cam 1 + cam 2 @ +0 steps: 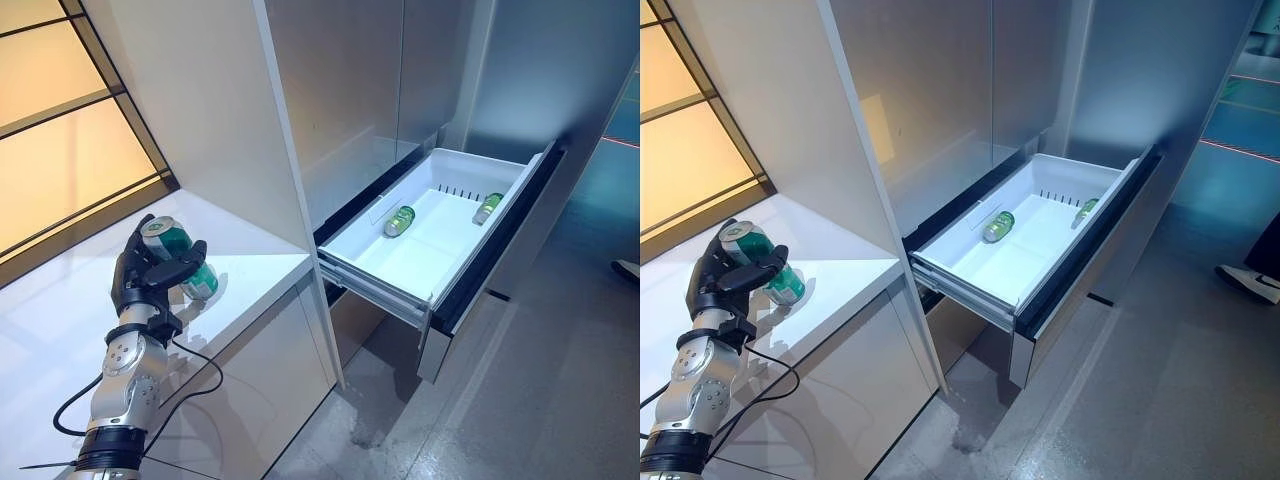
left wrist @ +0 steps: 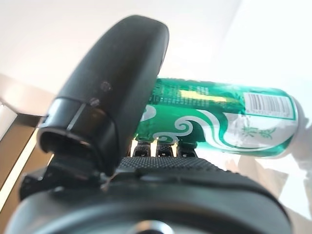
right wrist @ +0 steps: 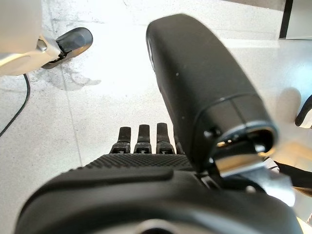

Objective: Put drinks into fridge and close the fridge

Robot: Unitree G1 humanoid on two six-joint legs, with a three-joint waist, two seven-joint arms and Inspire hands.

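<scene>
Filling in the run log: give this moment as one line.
left hand: open around green can over counter | right hand: empty, open | fridge drawer: open, two cans inside

1. Green can (image 1: 178, 255) inside the open left hand (image 1: 145, 275): middle of its body covered by the fingers and thumb; only both ends show.
2. Two cans (image 1: 399, 220) in the open drawer (image 1: 372, 268), well away from that hand: too small to tell details.
3. Right hand (image 3: 161, 146): fingertips in plain sight above the palm's bulk.
</scene>
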